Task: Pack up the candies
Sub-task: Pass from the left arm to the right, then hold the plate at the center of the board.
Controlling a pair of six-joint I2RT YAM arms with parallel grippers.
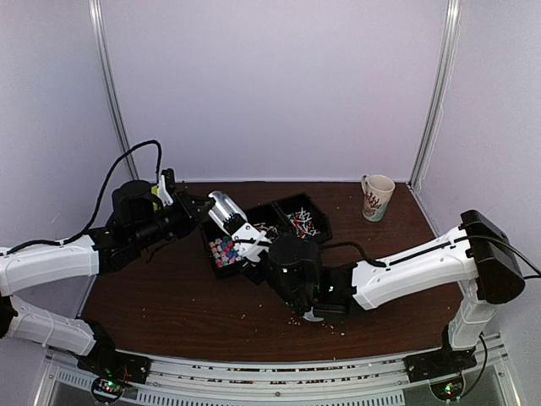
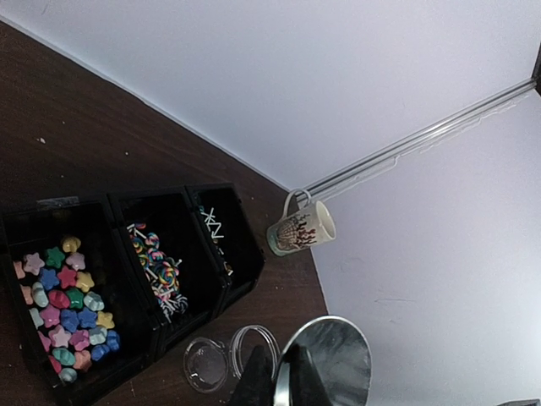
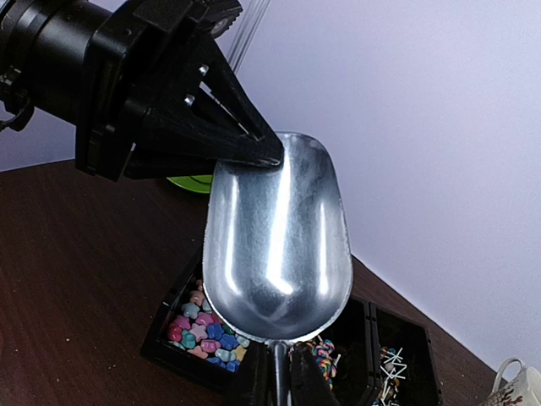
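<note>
As we look down from above, both arms meet over the far left of the dark brown wooden table (image 1: 169, 296). Our left gripper (image 1: 201, 205) is clamped on the rim of a silver metal scoop (image 1: 223, 205), and our right gripper (image 1: 248, 239) is on the handle at its other end. The scoop hangs over the left end of a black plastic tray with three compartments (image 1: 324, 222). The candies (image 1: 222, 250), small star-shaped sweets in pink, blue, green and yellow, lie in the left compartment, just beside the right gripper. A cream ceramic mug with a brown print (image 1: 377, 196) stands well apart near the far right corner.

From the left wrist, we see the candies (image 2: 66, 309) heaped in the left compartment. Swirled lollipops on white sticks (image 2: 161, 271) fill the middle one. The third compartment holds more white sticks (image 2: 211, 227), too small to identify. Two clear round plastic pieces (image 2: 207, 364) lie on the table just beside the tray, and the scoop's edge is pinched between the closed left fingers (image 2: 258, 382).

From the right wrist, the scoop's hollow faces us. The left jaws are pressed tight on its far rim, and our right jaws sit close against the handle at the bottom edge, gripping it. Below the scoop, the candies show in their compartment.
</note>
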